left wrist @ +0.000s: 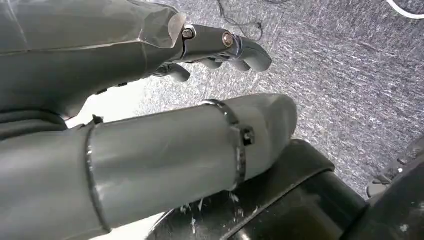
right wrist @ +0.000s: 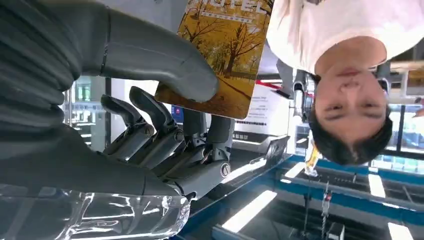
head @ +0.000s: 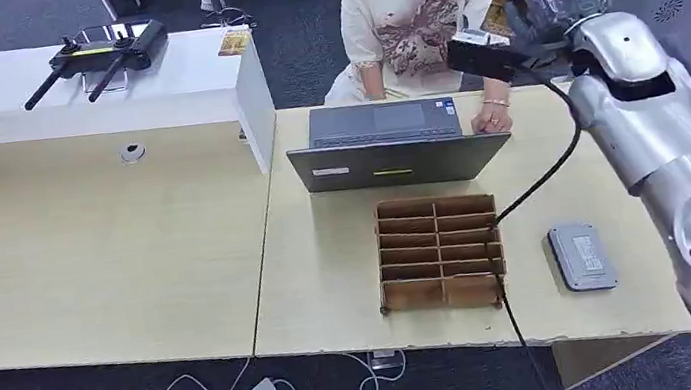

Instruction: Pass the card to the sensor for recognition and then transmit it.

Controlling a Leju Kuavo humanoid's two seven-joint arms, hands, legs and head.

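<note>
- You had a pale wood tabletop [head: 127,254] over dark carpet, with a laptop [head: 397,153] near its middle, a brown cardboard divider box [head: 440,251] at 6 o'clock of the laptop, and the grey sensor [head: 582,256] at 3 o'clock of that box.
- Your right hand [right wrist: 165,130] pinched the card [right wrist: 225,55] between thumb and fingers, raised toward the seated person [head: 419,14] at 12 o'clock, well apart from the sensor.
- Your left hand [left wrist: 220,50] hung over the carpet, fingers curled in, holding nothing.
- You would judge the scan step over or skipped, which of the two the pictures could not say; the handover looked under way, and release was still left.
- The card showed autumn trees and partly cut lettering that looked like "HOTEL".
</note>
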